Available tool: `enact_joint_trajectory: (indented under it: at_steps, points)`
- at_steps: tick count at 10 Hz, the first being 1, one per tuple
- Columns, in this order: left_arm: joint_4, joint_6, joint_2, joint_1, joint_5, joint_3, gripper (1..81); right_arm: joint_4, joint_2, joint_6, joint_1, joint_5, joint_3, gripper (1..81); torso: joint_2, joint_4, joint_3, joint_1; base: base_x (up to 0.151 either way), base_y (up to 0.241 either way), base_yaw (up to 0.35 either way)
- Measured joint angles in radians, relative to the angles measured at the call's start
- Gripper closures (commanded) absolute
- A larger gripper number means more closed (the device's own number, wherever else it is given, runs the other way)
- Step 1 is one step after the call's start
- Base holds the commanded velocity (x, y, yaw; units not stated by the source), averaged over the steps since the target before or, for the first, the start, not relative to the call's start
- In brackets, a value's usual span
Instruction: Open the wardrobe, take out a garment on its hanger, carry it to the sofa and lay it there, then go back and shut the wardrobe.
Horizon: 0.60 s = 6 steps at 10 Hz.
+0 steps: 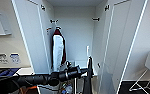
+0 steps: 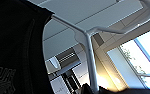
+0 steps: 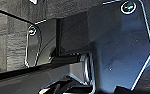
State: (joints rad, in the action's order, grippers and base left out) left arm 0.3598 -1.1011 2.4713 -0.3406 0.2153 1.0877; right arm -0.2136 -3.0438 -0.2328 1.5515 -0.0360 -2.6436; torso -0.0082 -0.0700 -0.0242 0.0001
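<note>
With both doors of the tall white wardrobe (image 1: 73, 37) open, the left gripper (image 1: 89, 68) clasps the thin pale hanger (image 2: 91, 45) bearing the long black coat (image 2: 16, 47) just outside it; sofa delivery and door-closing remain.

Wardrobe (image 1: 36, 37): white, both full-height doors swung wide open, interior exposed. Short dark rail brackets sit high on the back corners of the cavity. One garment hangs inside at the left: maroon jacket (image 1: 58, 51) with white sleeves, on its hook, hem reaching towards the wardrobe floor. Remainder of the hanging space to the right of it is bare white back panel. Low in the cavity, a pale box-like shape rests on the wardrobe floor; details cannot be resolved. Room floor (image 1: 131, 87) right of the open door is dark; thin white chair legs (image 1: 141, 83) stand on it
</note>
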Motion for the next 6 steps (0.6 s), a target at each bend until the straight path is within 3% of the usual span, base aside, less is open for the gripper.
enact_joint_trajectory:
  at_steps: [2,6]
  points:
    - [0.000,-0.001,0.000,-0.005,0.002,0.000,81.1,0.000,0.000,0.000,0.000,0.000,0.000,1.0,0.000,0.000,0.000,0.000,0.000,0.000,0.000]
    - [0.000,-0.001,0.000,-0.016,0.002,0.003,81.1,0.000,0.005,0.000,0.000,0.000,0.000,1.0,0.000,0.000,0.000,0.000,0.000,0.000,-0.174]
